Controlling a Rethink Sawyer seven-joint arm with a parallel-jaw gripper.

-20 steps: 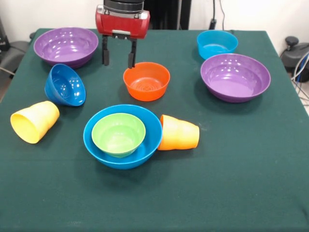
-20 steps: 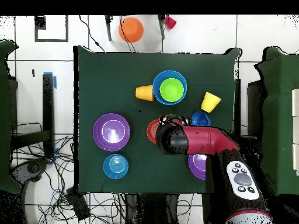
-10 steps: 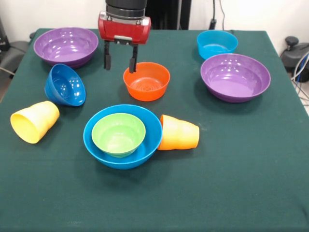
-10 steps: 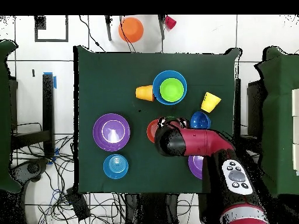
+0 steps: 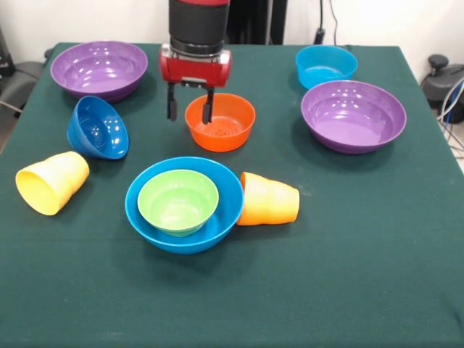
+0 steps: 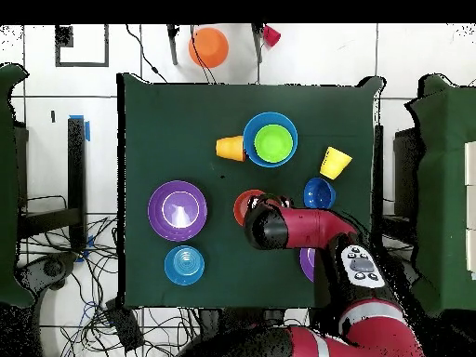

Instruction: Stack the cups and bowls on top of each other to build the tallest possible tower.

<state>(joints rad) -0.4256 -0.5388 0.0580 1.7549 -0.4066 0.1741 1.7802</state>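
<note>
Matt dark green cloth over the table [image 5: 377,239]. Glossy smooth plastic: round orange bowl [image 5: 220,121], small round green bowl [image 5: 177,201], wide purple bowl [image 5: 353,115], tapered yellow cup [image 5: 52,182]. Gripper [image 5: 191,112]: glossy red casing, matt black fingers [image 5: 172,107].

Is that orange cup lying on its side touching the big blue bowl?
Touching. In the front view the orange cup lies with its open end against the big blue bowl's rim, no gap.

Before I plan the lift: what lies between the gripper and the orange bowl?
Nothing. In the front view the open gripper straddles the orange bowl at its rim, one finger over the inside, the other outside.
</note>
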